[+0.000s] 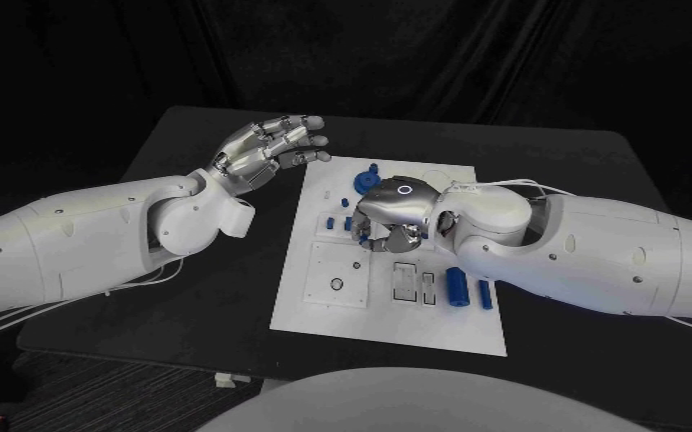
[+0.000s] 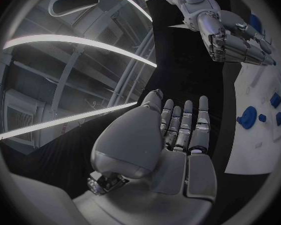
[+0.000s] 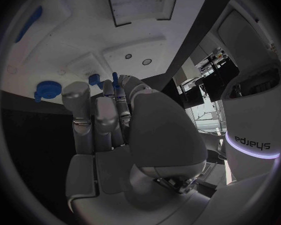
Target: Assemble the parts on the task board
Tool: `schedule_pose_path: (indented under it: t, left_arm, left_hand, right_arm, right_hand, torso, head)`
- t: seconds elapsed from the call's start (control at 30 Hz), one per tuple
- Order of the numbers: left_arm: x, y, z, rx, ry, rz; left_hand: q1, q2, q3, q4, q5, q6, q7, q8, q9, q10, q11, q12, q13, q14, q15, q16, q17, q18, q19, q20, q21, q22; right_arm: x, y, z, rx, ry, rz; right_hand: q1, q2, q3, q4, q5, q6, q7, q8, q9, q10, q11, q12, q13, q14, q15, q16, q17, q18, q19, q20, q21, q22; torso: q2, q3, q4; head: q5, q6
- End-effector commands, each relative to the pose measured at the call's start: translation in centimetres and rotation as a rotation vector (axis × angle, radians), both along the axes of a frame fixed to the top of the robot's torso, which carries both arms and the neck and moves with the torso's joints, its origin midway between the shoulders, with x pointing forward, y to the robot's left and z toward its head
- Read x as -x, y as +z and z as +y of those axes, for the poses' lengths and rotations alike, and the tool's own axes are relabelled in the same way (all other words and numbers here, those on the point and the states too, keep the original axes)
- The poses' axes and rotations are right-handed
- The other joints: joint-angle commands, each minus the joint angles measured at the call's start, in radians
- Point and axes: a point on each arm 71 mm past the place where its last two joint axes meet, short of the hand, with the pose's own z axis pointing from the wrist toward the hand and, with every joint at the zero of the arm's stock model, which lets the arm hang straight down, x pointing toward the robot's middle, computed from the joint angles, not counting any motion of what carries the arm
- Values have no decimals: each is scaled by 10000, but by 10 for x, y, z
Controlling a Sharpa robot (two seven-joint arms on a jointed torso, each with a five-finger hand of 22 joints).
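the task board (image 1: 378, 310) lies flat in the middle of the black table (image 1: 188, 282), and we take it from its near edge outward. nearest us on the plate, toward its right side, a long blue part (image 1: 456, 286) lies flat with a slimmer blue bar (image 1: 485, 294) just beside it, next to the rectangular cut-outs (image 1: 410, 283). above these our right hand (image 1: 389, 222) hovers palm-down over the middle of the board; in the right wrist view its fingers (image 3: 97, 116) reach toward a small blue peg (image 3: 94, 78), but we cannot tell whether they clamp on it or merely hang near it. small blue pieces (image 1: 342, 221) stand to the left of that hand on the board. farther on, near the board's far edge, a round blue gear-like part (image 1: 371, 174) sits on the plate; the same part shows in the left wrist view (image 2: 247, 118). farthest, our left hand (image 1: 271, 150) is raised above the table just off the board's far left corner, its fingers apart and slightly curled, holding nothing.
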Motion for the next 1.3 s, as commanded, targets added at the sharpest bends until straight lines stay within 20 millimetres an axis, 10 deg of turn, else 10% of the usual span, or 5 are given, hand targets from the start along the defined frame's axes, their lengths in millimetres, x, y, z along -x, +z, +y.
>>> schedule_pose_path:
  t: [0.03,1.3]
  left_arm:
    - [0,0,-3,184,-132,31]
    - [-3,-3,-10,277,-397,85]
  left_hand:
    - [56,69,48,-22,65,4,63,53,-21,-26,53,60,-19,-38,40,42,-16,169,-2,55,-65,19]
    - [-63,20,122,-98,311,-66,54,114,-88,-92,58,93,-92,-118,48,46,-48,166,-57,58,-73,35]
  right_arm:
    - [1,-6,2,321,89,189]
    - [14,-26,12,537,340,801]
  right_hand:
    - [7,-24,43,-35,-87,-62,16,-75,-19,82,-36,-58,-7,78,14,13,-11,-118,33,15,-48,1045]
    - [9,-15,86,-72,-188,-95,38,-142,-34,58,-10,-151,-38,35,37,-49,-79,-104,-15,26,-178,1014]
  torso:
    - [-4,-13,0]
    - [-8,-12,-13]
  head:
    - [2,-2]
    - [102,-2]
